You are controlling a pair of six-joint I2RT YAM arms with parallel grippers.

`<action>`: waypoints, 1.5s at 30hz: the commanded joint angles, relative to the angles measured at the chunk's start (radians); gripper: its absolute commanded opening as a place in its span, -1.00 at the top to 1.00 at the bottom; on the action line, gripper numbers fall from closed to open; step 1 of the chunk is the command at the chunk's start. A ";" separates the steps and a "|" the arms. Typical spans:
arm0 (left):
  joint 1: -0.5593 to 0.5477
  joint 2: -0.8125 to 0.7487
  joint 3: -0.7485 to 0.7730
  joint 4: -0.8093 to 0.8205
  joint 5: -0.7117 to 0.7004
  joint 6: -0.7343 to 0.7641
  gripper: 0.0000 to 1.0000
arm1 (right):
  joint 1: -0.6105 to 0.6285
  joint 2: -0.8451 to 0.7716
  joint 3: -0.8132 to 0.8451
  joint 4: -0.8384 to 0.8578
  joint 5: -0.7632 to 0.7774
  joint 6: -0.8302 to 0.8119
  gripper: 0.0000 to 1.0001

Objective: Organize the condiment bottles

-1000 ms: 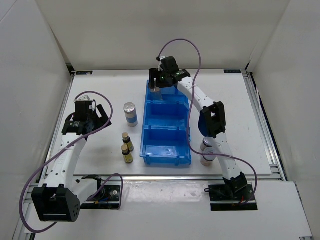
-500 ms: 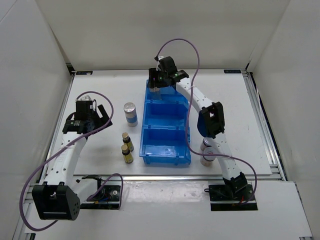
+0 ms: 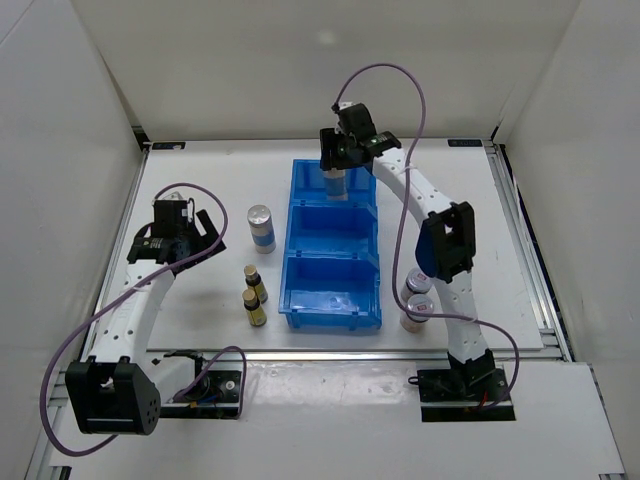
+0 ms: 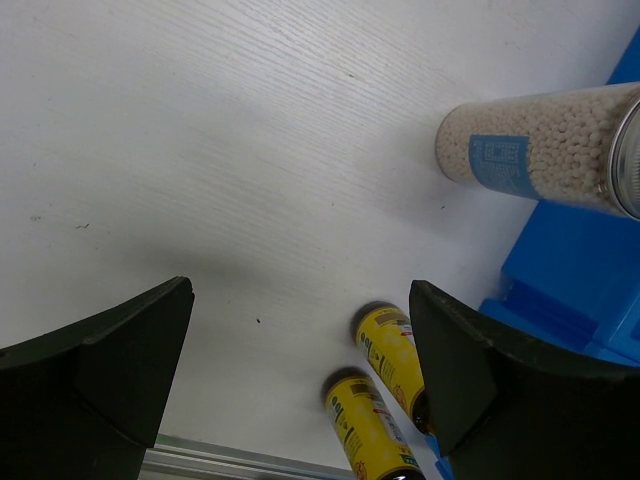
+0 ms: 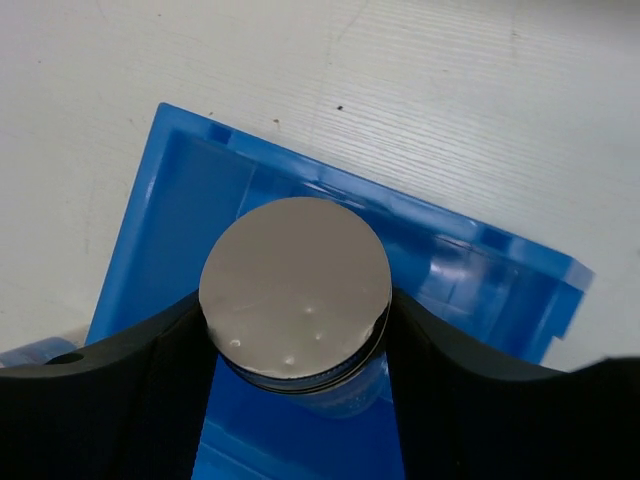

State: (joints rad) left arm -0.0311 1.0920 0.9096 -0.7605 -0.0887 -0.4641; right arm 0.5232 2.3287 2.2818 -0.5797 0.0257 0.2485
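- Silver-topped cylinder [image 5: 295, 285], held by the right gripper [image 3: 338, 168]. Over the last second it has travelled from the far-left corner of the blue three-compartment bin [image 3: 330, 232] to a point above the middle of the far compartment.
- Meaning for the task: this appears to be the placing step for the first bottle, which now sits over the middle of its slot instead of inside its left side. Whether its base already rests on the compartment floor cannot be told from either view.
- Right jaws: narrowly open and closed around the cylinder, with both black fingers [image 5: 440, 370] touching its sides just below the lid.
- Left gripper [image 4: 300, 300]: hangs over the table [image 3: 200, 180], well left of the bin, about where it was a second ago. Its jaws are spread wide, holding and touching nothing.
- Second cylinder [image 3: 261, 227]: stands upright on the table just left of the bin.
- Two amber bottles [image 3: 254, 295]: stand close together on the near side of the second cylinder.
- Two red-lidded jars [image 3: 416, 298]: stand just right of the bin's near end, beside the right arm.
- All five of these remain outside the bin, so most of the sorting is judged still to come.
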 commanded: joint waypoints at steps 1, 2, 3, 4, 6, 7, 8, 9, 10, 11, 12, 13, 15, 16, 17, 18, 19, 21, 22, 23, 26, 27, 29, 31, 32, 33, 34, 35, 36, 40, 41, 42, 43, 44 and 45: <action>-0.004 -0.026 0.026 -0.007 0.014 -0.010 -0.99 | 0.006 -0.141 -0.053 0.081 0.083 -0.026 1.00; -0.004 -0.026 0.026 -0.007 0.014 -0.010 -0.99 | 0.006 -0.181 -0.088 0.104 0.101 -0.026 1.00; -0.004 -0.026 0.026 -0.007 0.014 -0.010 -0.99 | 0.006 -0.205 -0.181 0.136 0.120 -0.035 1.00; -0.004 -0.026 0.026 -0.007 0.014 -0.010 -0.99 | -0.003 -0.230 -0.236 0.214 0.155 -0.035 1.00; -0.004 -0.026 0.026 -0.007 0.023 -0.010 -0.99 | -0.003 -0.294 -0.333 0.279 0.166 -0.020 1.00; -0.004 -0.026 0.026 -0.007 0.023 -0.010 -0.99 | -0.012 -0.320 -0.407 0.318 0.166 -0.020 1.00; -0.004 -0.026 0.026 -0.007 0.023 -0.010 -0.99 | -0.012 -0.331 -0.441 0.339 0.166 -0.020 1.00; -0.004 -0.026 0.026 -0.007 0.033 -0.010 -0.99 | -0.012 -0.341 -0.476 0.365 0.157 -0.020 1.00; -0.004 -0.026 0.026 -0.007 0.043 -0.010 -0.99 | -0.012 -0.350 -0.510 0.389 0.157 -0.020 1.00; -0.004 -0.026 0.040 -0.007 0.043 -0.001 -0.99 | -0.012 -0.362 -0.562 0.423 0.157 -0.020 1.00; -0.004 -0.017 0.040 -0.007 0.052 -0.001 -0.99 | -0.012 -0.362 -0.579 0.432 0.157 -0.020 1.00; -0.004 -0.017 0.049 -0.007 0.052 -0.001 -0.99 | -0.012 -0.371 -0.590 0.432 0.157 -0.020 1.00; -0.004 -0.006 0.060 -0.007 0.052 -0.001 -0.99 | -0.012 -0.403 -0.610 0.422 0.157 -0.009 1.00; -0.004 -0.006 0.060 -0.007 0.052 -0.001 -0.99 | -0.012 -0.414 -0.619 0.422 0.157 -0.009 1.00; -0.004 -0.006 0.060 -0.007 0.052 -0.001 -0.99 | -0.012 -0.425 -0.619 0.413 0.157 -0.009 1.00; -0.004 -0.006 0.060 -0.007 0.052 -0.001 -0.99 | -0.012 -0.434 -0.633 0.403 0.166 -0.009 1.00; -0.004 -0.006 0.060 -0.007 0.052 -0.001 -0.99 | -0.012 -0.443 -0.633 0.393 0.166 -0.020 1.00; -0.004 -0.006 0.051 -0.007 0.041 -0.001 -0.99 | -0.012 -0.460 -0.645 0.362 0.166 -0.031 1.00; -0.004 -0.006 0.051 -0.007 0.041 -0.001 -0.99 | -0.003 -0.477 -0.675 0.362 0.166 -0.031 1.00; -0.004 -0.006 0.051 -0.007 0.041 -0.001 -0.99 | -0.003 -0.494 -0.691 0.362 0.157 -0.040 1.00; -0.004 -0.006 0.051 -0.007 0.032 -0.001 -0.99 | -0.003 -0.522 -0.749 0.362 0.157 -0.040 1.00; -0.004 -0.006 0.051 -0.007 0.032 -0.001 -0.99 | -0.003 -0.537 -0.761 0.353 0.157 -0.040 1.00; -0.004 -0.006 0.051 -0.007 0.032 -0.001 -0.99 | -0.003 -0.551 -0.795 0.353 0.157 -0.040 1.00; -0.004 -0.006 0.041 -0.007 0.032 -0.010 -0.99 | -0.003 -0.551 -0.806 0.362 0.157 -0.040 1.00; -0.004 -0.006 0.041 -0.007 0.032 -0.021 -0.99 | 0.006 -0.551 -0.806 0.371 0.157 -0.040 1.00; -0.004 0.003 0.041 -0.007 0.032 -0.031 -0.99 | 0.006 -0.551 -0.806 0.371 0.157 -0.040 1.00; -0.004 0.003 0.041 -0.007 0.032 -0.057 -0.99 | 0.006 -0.551 -0.786 0.371 0.157 -0.040 1.00; -0.004 0.003 0.041 -0.007 0.032 -0.068 -0.99 | 0.006 -0.539 -0.777 0.371 0.157 -0.040 1.00; -0.004 0.012 0.041 -0.007 0.043 -0.080 -0.99 | 0.006 -0.526 -0.768 0.362 0.157 -0.052 1.00; -0.004 0.022 0.051 -0.007 0.043 -0.157 -0.99 | 0.006 -0.516 -0.745 0.340 0.157 -0.072 1.00; -0.004 0.022 0.051 -0.007 0.043 -0.169 -0.99 | 0.006 -0.516 -0.745 0.340 0.157 -0.072 1.00; -0.004 0.031 0.051 -0.007 0.056 -0.179 -0.99 | 0.006 -0.516 -0.745 0.353 0.166 -0.072 1.00; -0.004 0.031 0.051 -0.007 0.056 -0.188 -0.99 | 0.006 -0.516 -0.745 0.353 0.166 -0.072 1.00; -0.004 0.031 0.051 -0.007 0.056 -0.199 -0.99 | 0.006 -0.506 -0.745 0.353 0.166 -0.072 1.00; -0.004 0.031 0.051 -0.007 0.067 -0.199 -0.99 | 0.006 -0.506 -0.745 0.353 0.166 -0.083 1.00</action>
State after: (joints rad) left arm -0.0311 1.1309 0.9333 -0.7631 -0.0498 -0.6125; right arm 0.5240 1.8290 1.4776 -0.2813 0.1841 0.1894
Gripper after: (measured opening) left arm 0.996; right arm 0.647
